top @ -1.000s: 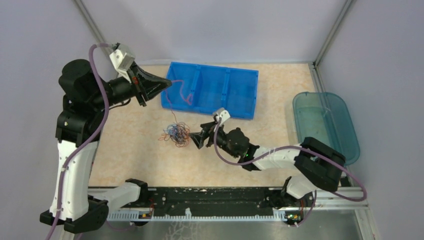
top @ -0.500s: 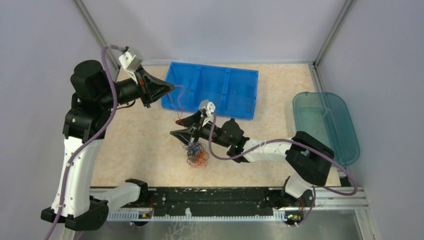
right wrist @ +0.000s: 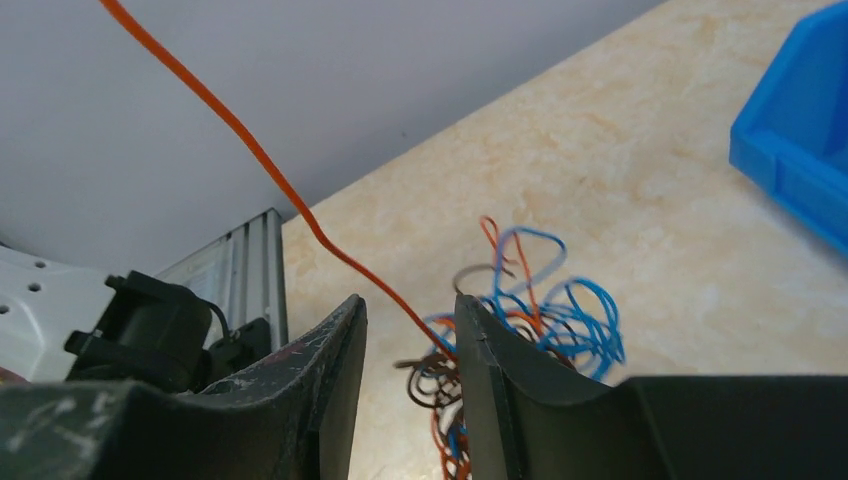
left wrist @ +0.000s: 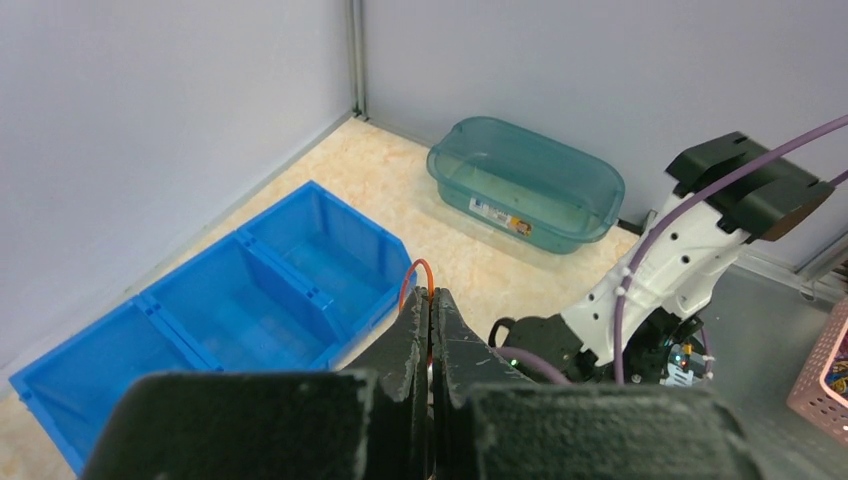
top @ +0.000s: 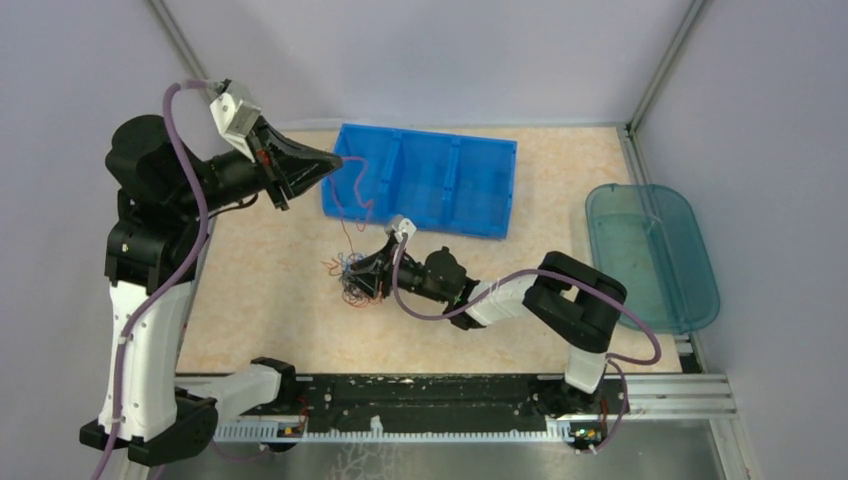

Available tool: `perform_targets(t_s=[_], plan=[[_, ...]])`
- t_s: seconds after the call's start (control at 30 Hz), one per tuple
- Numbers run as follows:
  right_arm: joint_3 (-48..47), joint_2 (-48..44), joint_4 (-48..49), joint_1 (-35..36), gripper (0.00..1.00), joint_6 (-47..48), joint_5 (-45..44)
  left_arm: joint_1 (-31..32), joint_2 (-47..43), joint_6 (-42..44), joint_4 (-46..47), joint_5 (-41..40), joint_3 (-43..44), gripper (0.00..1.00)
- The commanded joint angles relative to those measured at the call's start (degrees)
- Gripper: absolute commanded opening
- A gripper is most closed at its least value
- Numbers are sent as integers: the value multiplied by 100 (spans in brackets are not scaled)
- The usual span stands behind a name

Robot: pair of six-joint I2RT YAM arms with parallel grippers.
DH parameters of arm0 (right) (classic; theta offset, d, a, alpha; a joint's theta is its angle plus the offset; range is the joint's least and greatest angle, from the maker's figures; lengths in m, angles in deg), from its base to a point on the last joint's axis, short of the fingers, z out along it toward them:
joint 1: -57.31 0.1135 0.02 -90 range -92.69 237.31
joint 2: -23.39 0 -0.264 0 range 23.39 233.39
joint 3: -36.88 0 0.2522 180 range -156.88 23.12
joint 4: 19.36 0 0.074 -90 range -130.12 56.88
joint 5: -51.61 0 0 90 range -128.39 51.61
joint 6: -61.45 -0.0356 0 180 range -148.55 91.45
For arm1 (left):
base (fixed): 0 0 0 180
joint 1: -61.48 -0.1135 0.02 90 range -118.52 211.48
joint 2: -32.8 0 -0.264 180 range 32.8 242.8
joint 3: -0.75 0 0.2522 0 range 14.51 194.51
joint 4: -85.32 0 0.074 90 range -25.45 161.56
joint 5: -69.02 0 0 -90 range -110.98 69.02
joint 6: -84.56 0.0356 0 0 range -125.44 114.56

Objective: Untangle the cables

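Observation:
The cables are a small clump of thin red, blue and dark wires (top: pixel 354 277) hanging in the air left of centre. One orange-red cable (top: pixel 352 195) rises from the clump to my left gripper (top: pixel 336 162), which is shut on it high above the blue bin's left end. In the left wrist view the cable loops out of the closed tips of the left gripper (left wrist: pixel 430 295). My right gripper (top: pixel 376 268) sits low at the clump's right side. In the right wrist view the right gripper (right wrist: pixel 410 300) is open, the orange cable (right wrist: pixel 250 140) runs between its jaws, and the clump (right wrist: pixel 530 310) lies just beyond.
A blue three-compartment bin (top: pixel 470 222) stands behind the clump and also shows in the left wrist view (left wrist: pixel 270 290). A teal tub (top: pixel 700 260) stands at the right edge, seen too in the left wrist view (left wrist: pixel 520 190). Grey walls enclose the table on three sides.
The right gripper moved left to the clump; the clump now hangs in the air and the jaws stand open. The left arm shifted slightly, still holding the orange cable.

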Motion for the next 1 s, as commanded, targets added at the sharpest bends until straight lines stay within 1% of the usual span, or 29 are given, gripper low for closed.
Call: perform_targets(t_s=[0.0,0.2,0.37,0.53,0.63,0.8,0.97], plan=[[-1,235,569,86,38,-199,-198,30,66,-282,243,169,411,0],[18,406,660,90,35,-249,-270,25,141,-392,279,237,717,0],[198,507,750,86,34,-272,-354,29,191,-453,351,261,902,0],[383,661,870,86,35,-262,-491,30,359,-615,515,304,1300,0],[404,734,826,99,38,-261,-590,30,466,-704,611,309,1532,0],[409,742,601,195,41,10,-844,28,585,-756,866,303,1869,0],[619,761,645,194,41,-3,-1035,25,698,-503,1147,-136,2369,0]])
